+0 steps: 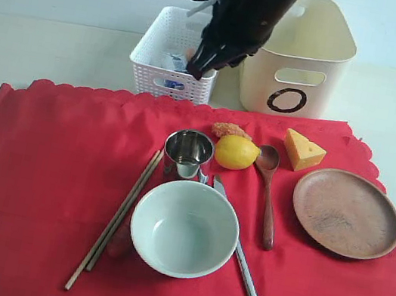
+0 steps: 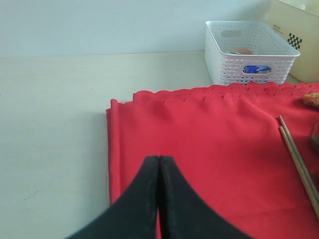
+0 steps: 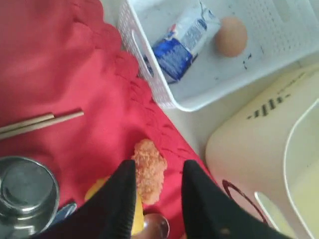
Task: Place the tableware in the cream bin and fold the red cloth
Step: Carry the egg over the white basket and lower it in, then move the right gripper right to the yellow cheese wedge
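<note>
On the red cloth (image 1: 37, 189) lie a pale bowl (image 1: 184, 228), a steel cup (image 1: 187, 150), two chopsticks (image 1: 115, 218), a dark wooden spoon (image 1: 266, 195), a knife (image 1: 240, 255) and a round wooden plate (image 1: 346, 212). The cream bin (image 1: 302, 59) stands behind the cloth, at the back right. My right gripper (image 1: 199, 69) hangs high over the white basket's near corner. In its wrist view the right gripper (image 3: 158, 169) is open and holds nothing. My left gripper (image 2: 159, 158) is shut and empty above the cloth's left edge (image 2: 117, 149).
A white lattice basket (image 1: 170, 55) left of the cream bin holds a milk carton (image 3: 182, 40) and an egg (image 3: 231, 36). A lemon (image 1: 236, 152), a cheese wedge (image 1: 303, 150) and a fried piece (image 1: 230, 131) lie on the cloth near the cup and spoon.
</note>
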